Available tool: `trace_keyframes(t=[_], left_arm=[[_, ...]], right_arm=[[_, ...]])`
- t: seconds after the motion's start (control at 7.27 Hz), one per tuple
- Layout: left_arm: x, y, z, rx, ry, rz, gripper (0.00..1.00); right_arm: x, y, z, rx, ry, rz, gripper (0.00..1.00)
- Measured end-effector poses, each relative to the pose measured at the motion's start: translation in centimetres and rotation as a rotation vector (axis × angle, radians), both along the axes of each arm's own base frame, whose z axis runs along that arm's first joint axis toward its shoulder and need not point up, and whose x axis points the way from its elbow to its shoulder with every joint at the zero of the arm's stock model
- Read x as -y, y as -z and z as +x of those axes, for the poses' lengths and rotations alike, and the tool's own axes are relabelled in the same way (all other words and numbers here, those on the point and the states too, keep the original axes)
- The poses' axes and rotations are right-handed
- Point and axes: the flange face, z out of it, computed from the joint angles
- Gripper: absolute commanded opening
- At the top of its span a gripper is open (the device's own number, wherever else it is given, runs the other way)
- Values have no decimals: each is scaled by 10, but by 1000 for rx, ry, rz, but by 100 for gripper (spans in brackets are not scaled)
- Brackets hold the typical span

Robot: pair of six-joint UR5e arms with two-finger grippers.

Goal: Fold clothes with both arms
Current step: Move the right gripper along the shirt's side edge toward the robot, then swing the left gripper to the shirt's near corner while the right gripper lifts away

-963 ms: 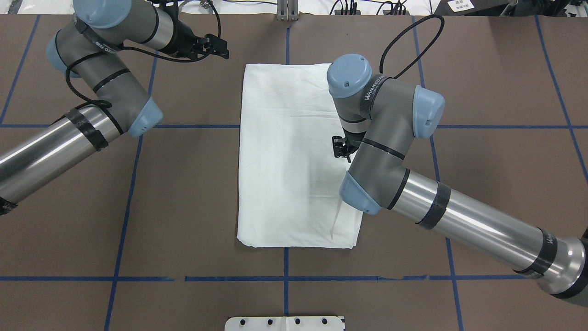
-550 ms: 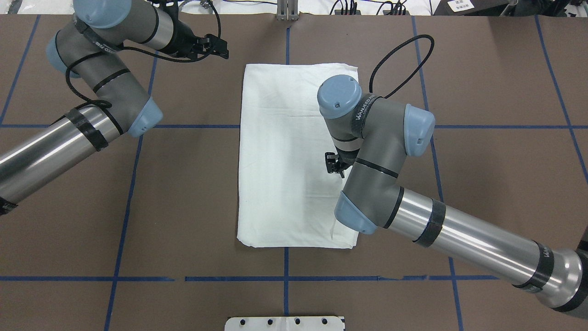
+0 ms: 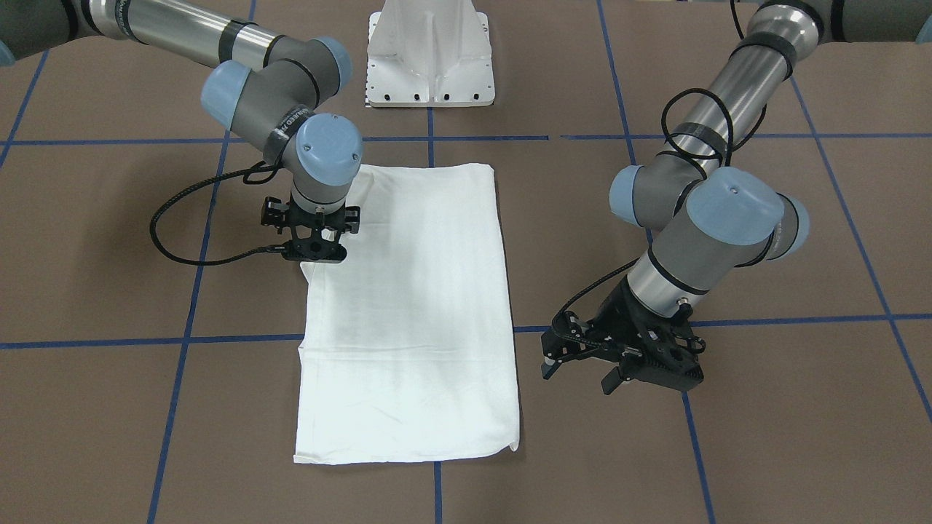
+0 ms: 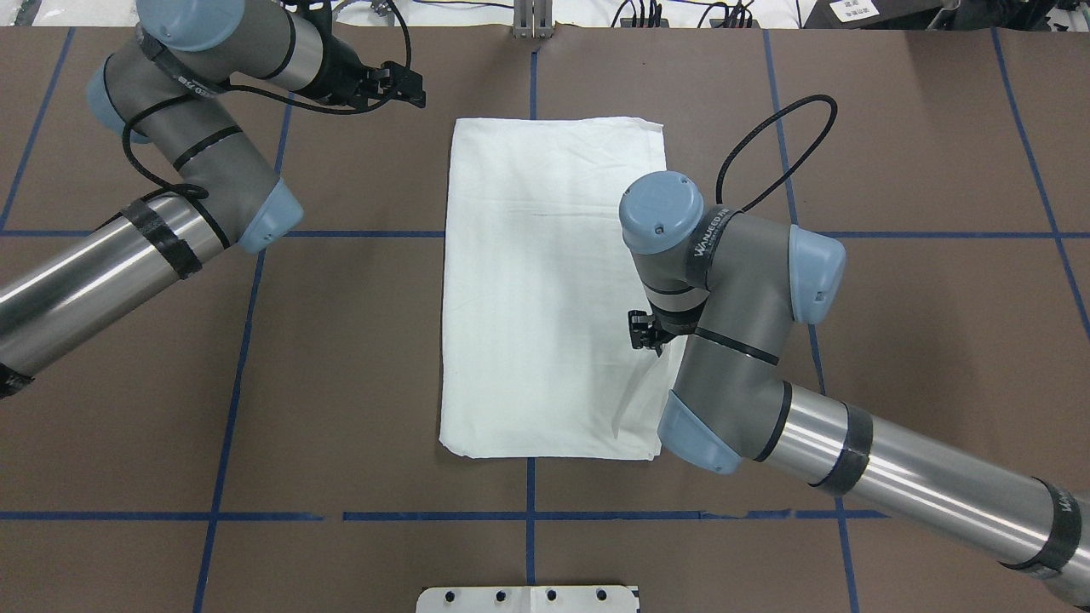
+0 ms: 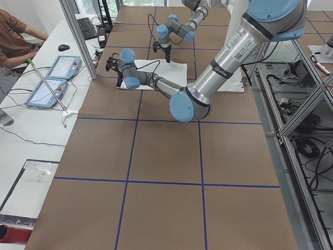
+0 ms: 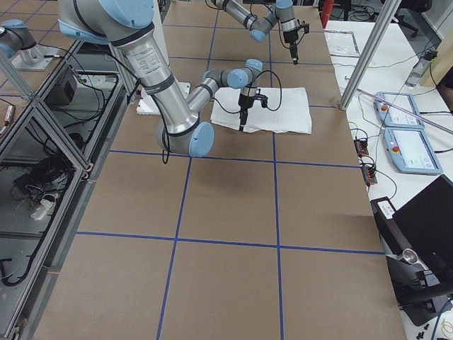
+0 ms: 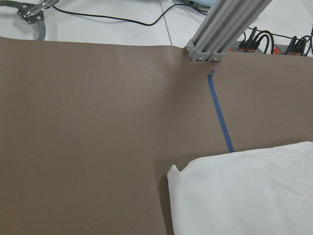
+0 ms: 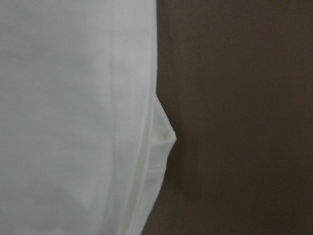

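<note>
The white shirt point(image 3: 408, 306) lies folded into a tall plain rectangle at the table's middle point(image 4: 545, 281), with no printed text showing. My right gripper point(image 3: 313, 256) points down, low over the shirt's right edge point(image 4: 649, 336). It is open. The right wrist view shows that edge point(image 8: 73, 117) close up, with a small bulge. My left gripper point(image 3: 577, 377) is open and empty, above bare table just off the shirt's far left corner point(image 4: 417, 89). The left wrist view shows that corner point(image 7: 249, 196).
The white pedestal base point(image 3: 429, 51) stands at the near edge. An aluminium post point(image 7: 220, 29) rises at the far edge behind the shirt. An operator point(image 5: 13, 31) sits at a side desk with tablets. Blue tape lines grid the brown table.
My right gripper has moved along the shirt's right side toward the near edge and out to the shirt's border. The left arm and the shirt have stayed put.
</note>
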Motion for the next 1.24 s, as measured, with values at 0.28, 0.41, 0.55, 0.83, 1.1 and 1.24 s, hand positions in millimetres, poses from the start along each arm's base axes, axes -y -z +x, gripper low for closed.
trace_keyframes(t=[0.28,0.41,0.55,0.83,1.1,1.24], left_arm=[[0,1,0,-1,0,1,100],[0,1,0,-1,0,1,100],[0,2,0,-1,0,2,100],[-1,5,-1,-8,1,-2,100],[-25,-1,0,-50,-23,-70,100],[-51,-4,-1,-100,-39,-144,100]], right_arm=[[-26,-9,8,-12,8,-9,100],[-32,-9,8,-11,8,-9,100],[-35,-2,11,4,9,-1,100],[-43,27,29,68,5,36,100],[-43,55,65,142,-25,80,100],[-40,66,93,179,-51,97,100]])
